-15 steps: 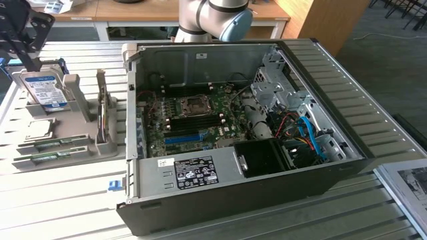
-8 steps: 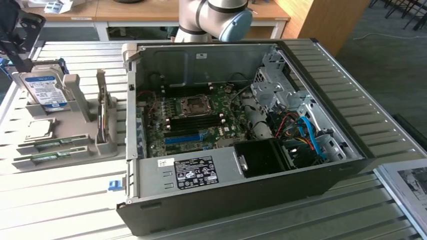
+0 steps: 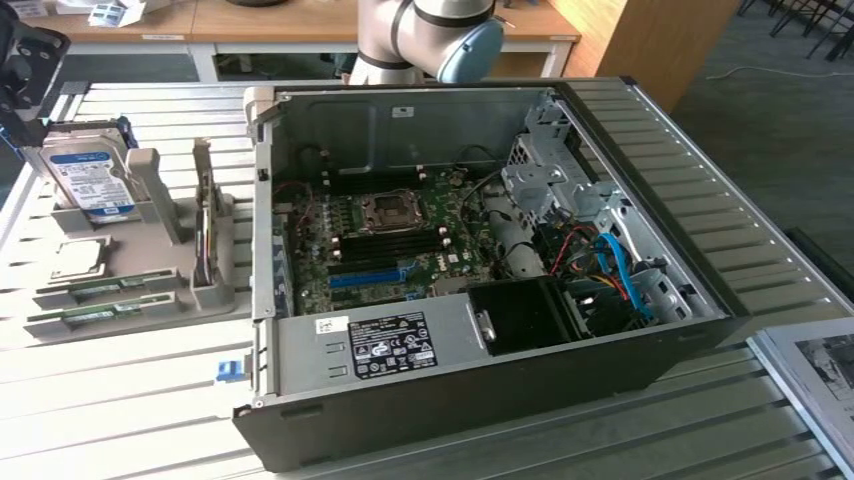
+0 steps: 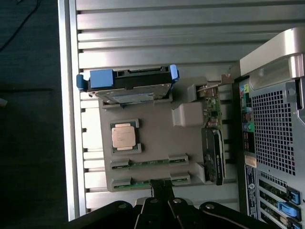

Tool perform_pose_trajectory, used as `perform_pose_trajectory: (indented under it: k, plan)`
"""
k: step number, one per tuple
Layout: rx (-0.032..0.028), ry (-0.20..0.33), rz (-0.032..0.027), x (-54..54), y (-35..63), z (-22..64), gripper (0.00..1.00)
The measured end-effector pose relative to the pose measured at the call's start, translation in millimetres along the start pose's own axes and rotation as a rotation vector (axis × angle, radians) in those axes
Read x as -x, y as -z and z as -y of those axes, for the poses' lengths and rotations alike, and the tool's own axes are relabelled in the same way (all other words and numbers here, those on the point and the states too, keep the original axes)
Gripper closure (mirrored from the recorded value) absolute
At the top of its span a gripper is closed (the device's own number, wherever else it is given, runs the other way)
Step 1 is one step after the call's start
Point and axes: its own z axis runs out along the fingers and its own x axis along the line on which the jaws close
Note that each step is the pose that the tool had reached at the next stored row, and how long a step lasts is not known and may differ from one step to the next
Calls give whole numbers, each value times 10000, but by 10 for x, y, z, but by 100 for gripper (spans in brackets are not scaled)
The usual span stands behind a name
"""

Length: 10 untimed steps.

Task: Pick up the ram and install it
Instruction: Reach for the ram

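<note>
Lying flat in the grey holder (image 4: 157, 138) on the slatted metal table (image 3: 120, 400), two green ram sticks occupy parallel slots: the outer ram stick (image 4: 150, 183) along the holder's edge and the inner ram stick (image 4: 150, 162) just beside it. In the exterior view both sit at the holder's near corner, on the exterior view's left, well apart from the open computer case (image 3: 534, 400). The claw (image 4: 159, 187) is closed, its dark fingers pressed together and holding nothing. In the wrist view its tips overlap the middle of the outer ram stick; whether they touch it cannot be told. The same holder carries a square silver processor chip (image 4: 124, 136) and a hard drive (image 4: 133, 81) in a blue bracket, standing on edge at the end away from the sticks. An upright green card (image 4: 212, 138) stands on the side nearest the case. Inside the case the motherboard (image 3: 387, 250) lies exposed, with dark memory slots (image 3: 387, 240) just beside the processor socket (image 3: 390, 207). The arm (image 3: 427, 35) rises behind the case.
</note>
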Motion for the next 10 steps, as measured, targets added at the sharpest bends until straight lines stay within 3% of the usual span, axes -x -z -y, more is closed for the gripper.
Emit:
perform_pose_trajectory:
  k: [10]
  plan:
    - [-1,-1,-3,0,1,11,90]
